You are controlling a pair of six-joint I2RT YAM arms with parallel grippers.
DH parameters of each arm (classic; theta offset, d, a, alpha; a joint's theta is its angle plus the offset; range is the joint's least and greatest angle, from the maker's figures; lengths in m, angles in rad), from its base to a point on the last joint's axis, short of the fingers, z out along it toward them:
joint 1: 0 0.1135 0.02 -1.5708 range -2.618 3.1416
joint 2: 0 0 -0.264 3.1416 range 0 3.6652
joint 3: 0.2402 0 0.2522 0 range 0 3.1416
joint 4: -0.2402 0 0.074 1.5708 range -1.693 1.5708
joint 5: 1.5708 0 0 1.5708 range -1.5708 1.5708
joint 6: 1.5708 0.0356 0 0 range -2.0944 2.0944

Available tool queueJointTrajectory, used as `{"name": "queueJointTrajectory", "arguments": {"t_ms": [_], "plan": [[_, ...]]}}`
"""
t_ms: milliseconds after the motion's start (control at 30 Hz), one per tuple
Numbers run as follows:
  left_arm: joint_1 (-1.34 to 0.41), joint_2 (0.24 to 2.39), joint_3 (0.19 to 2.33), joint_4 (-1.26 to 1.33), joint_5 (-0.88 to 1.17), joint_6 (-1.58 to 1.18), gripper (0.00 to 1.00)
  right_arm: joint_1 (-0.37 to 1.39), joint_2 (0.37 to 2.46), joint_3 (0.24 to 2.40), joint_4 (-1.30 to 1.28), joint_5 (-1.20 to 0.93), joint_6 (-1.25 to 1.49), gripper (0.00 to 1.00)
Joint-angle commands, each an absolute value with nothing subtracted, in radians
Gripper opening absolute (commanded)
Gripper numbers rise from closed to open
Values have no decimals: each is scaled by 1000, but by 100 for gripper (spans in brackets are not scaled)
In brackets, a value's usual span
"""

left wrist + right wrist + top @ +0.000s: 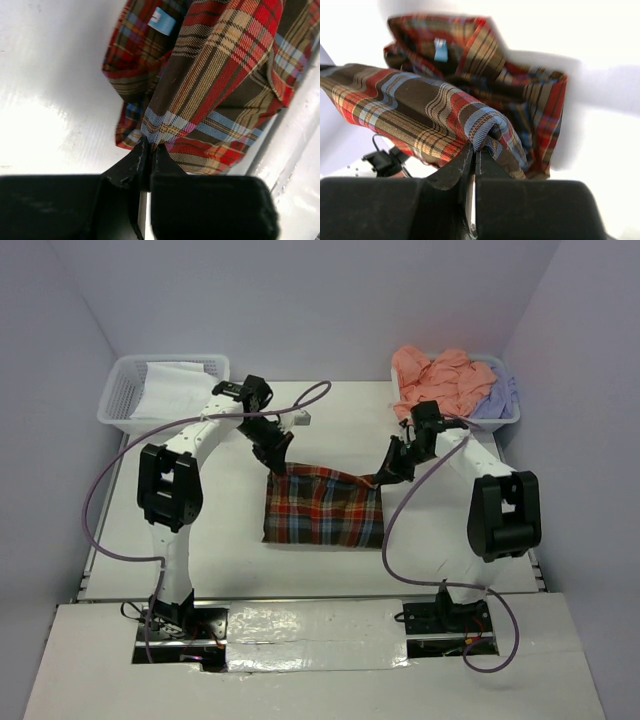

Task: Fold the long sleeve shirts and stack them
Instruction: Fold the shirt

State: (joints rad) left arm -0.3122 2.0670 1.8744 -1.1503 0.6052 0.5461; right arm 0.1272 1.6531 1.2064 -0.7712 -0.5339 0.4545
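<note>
1. Right wrist view: the far part is blurred. The bottom of both wrist views is filled by the black gripper bodies.
2. The sleeves and collar of the plaid shirt [325, 508] cannot be made out from above; it is seen only as a bunched rectangle. A small blue label [161, 21] is visible inside the folds.
3. Most of the right basket [500, 420] is hidden by the cloth heaped in it. The lavender shirt [497, 395] is partly covered by the salmon-pink shirt [435, 380]. Whether the salmon heap is one garment or more cannot be told.
4. Counted: two arms, two white lattice baskets, one plaid shirt, one lavender shirt, one white cloth [178, 380].
5. Left basket [120, 410], far left corner of the table [330, 575]: only the white cloth is held in it.
6. Right basket, far right corner: the salmon-pink and lavender shirts are held, the salmon spilling over the left rim.
7. The plaid shirt is found mid-table between the arms; its near part lies on the table and its far edge is lifted.
8. Left gripper [278, 468]: the jaws are closed tight on the far left corner of the plaid shirt.
9. Right gripper [385, 478]: the jaws are closed tight on a fold at the far right corner of the same shirt.
</note>
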Motion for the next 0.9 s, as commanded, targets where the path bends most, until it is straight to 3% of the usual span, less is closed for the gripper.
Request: {"name": "queueJointTrajectory", "arguments": {"t_ms": [0, 33, 67, 167, 433, 533, 633, 767, 867], "plan": [[-279, 2097, 1894, -1100, 506, 511, 14, 94, 1726, 1275, -756, -440, 420, 6], [-278, 2102, 1890, -1086, 500, 503, 17, 94, 1742, 1296, -750, -439, 420, 11], [-278, 2112, 1888, -1069, 486, 493, 26, 94, 1778, 1308, -739, -436, 420, 24], [-275, 2135, 1893, -1013, 469, 440, 43, 91, 1842, 1374, -724, -402, 420, 43], [-190, 2197, 2101, -973, 405, 273, 74, 106, 1870, 1712, -788, -221, 356, 47], [-170, 2163, 2147, -969, 356, 255, 74, 144, 1783, 1688, -807, -151, 328, 44], [-195, 2041, 2058, -947, 426, 261, 67, 249, 1634, 1501, -750, -130, 359, 37], [-328, 1855, 1789, -903, 526, 331, 45, 383, 1481, 1241, -545, -216, 503, 13], [-409, 1871, 1688, -951, 636, 348, 39, 416, 1476, 1094, -380, -288, 634, 0]]}}
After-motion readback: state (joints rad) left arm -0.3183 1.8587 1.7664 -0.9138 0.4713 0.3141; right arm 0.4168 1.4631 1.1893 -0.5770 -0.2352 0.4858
